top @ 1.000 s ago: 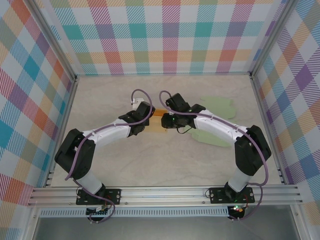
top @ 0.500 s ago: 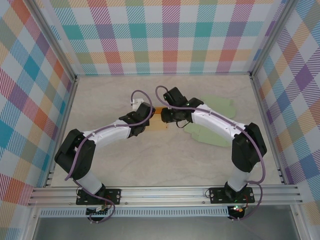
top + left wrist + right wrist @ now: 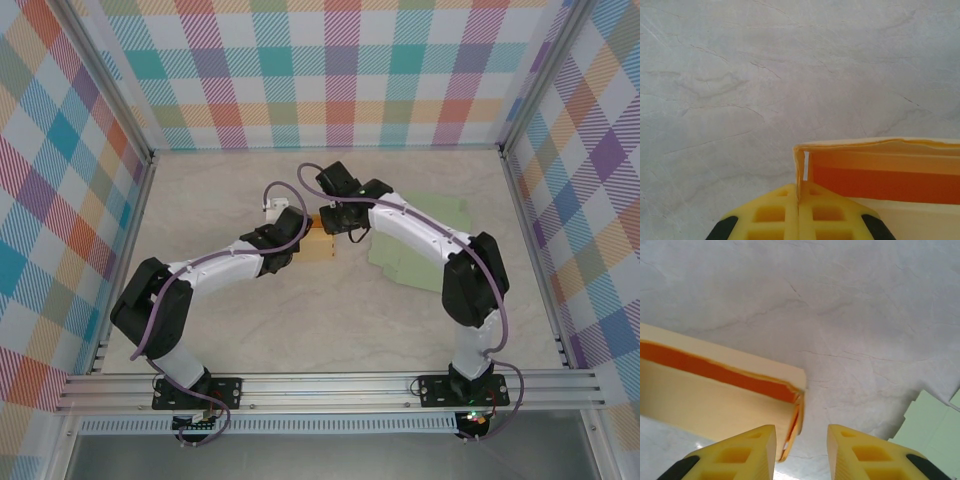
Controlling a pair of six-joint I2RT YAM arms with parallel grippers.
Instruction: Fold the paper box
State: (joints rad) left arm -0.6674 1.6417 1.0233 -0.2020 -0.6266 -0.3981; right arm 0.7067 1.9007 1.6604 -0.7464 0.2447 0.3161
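Pale yellow paper box [image 3: 322, 246] [image 3: 880, 172] [image 3: 715, 390], orange on its inner face, small and partly folded, lying near the middle of the marbled table [image 3: 300, 320]. From the left wrist, one long wall stands upright with a slightly wavy top edge, meeting a short end wall at a creased corner. From the right wrist, the far end shows a loose, unclosed flap.

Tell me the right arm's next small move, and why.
Probably close the right fingers on the end flap of the paper box: it sits between them unclamped, while the left fingers pinch the other end wall.
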